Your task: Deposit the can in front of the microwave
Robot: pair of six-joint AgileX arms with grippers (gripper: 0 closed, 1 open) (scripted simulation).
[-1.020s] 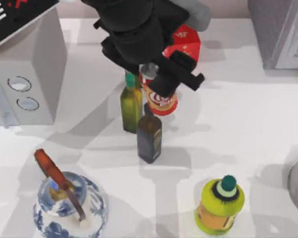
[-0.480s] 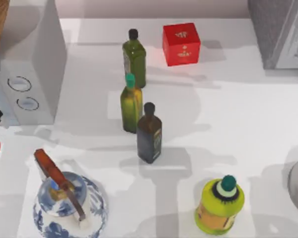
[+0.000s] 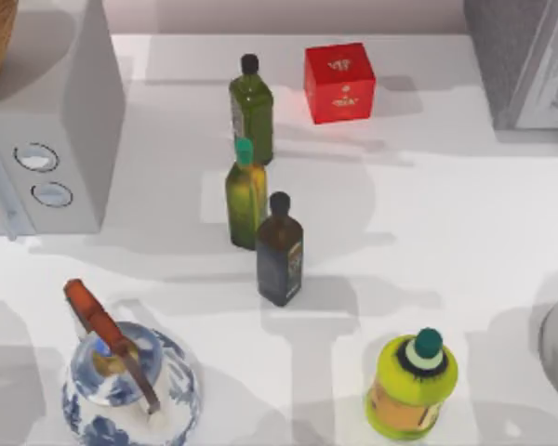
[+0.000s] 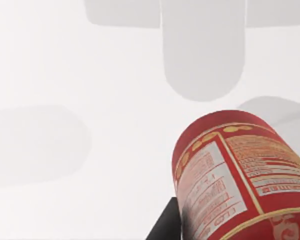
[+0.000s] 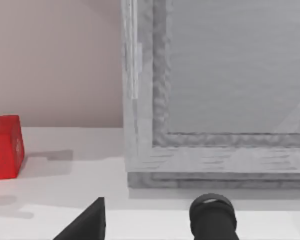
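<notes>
The red can (image 4: 240, 175) looms close in the left wrist view, tilted above the bare white table top. My left gripper (image 4: 230, 225) is shut on it, and one black finger (image 4: 165, 227) shows against its side. The light grey microwave (image 3: 74, 111) stands at the table's back left in the top view, its two round white dials facing the front left. My right gripper (image 5: 155, 212) hangs parked and open before a speckled grey box (image 5: 215, 100).
Three bottles (image 3: 260, 186) stand in a cluster mid-table, with a red cube box (image 3: 339, 82) behind them. A blue-and-white teapot (image 3: 121, 381) sits front left and a yellow-green jar (image 3: 411, 383) front right. The speckled grey box (image 3: 525, 60) fills the back right corner.
My left arm has carried the can from beside the red cube box leftward, past the microwave and out of the top view. The bottles have stayed put.
</notes>
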